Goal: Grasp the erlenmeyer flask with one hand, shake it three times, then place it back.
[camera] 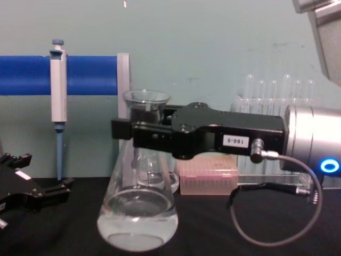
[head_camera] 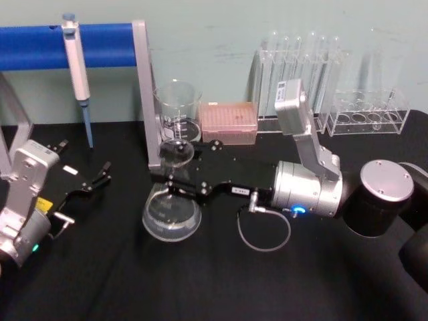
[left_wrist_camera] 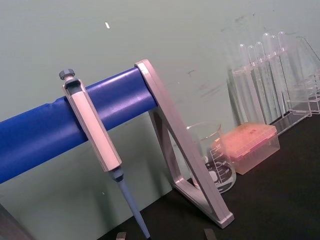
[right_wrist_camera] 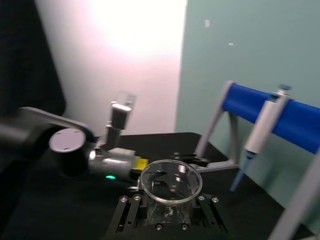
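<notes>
The erlenmeyer flask (head_camera: pixel 172 214) is clear glass with a wide base and some clear liquid in the bottom. It is held left of centre, seen against the black table. My right gripper (head_camera: pixel 175 179), the hand, reaches in from the right and is shut on the flask's neck just below the flared rim. The chest view shows the flask (camera: pixel 137 213) leaning slightly, with the black right gripper (camera: pixel 133 133) clamped across its neck. In the right wrist view the flask's rim (right_wrist_camera: pixel 171 181) sits between the fingers (right_wrist_camera: pixel 131 210). Whether the base touches the table is unclear. My left gripper (head_camera: pixel 99 177) rests open at the far left.
A glass beaker (head_camera: pixel 178 107) stands just behind the flask beside a metal stand leg (head_camera: pixel 146 93). A pipette (head_camera: pixel 77 67) hangs on the blue bar (head_camera: pixel 40 45). A pink tip box (head_camera: pixel 229 122) and test-tube racks (head_camera: pixel 371 114) line the back. A cable loop (head_camera: pixel 264 231) lies under the right wrist.
</notes>
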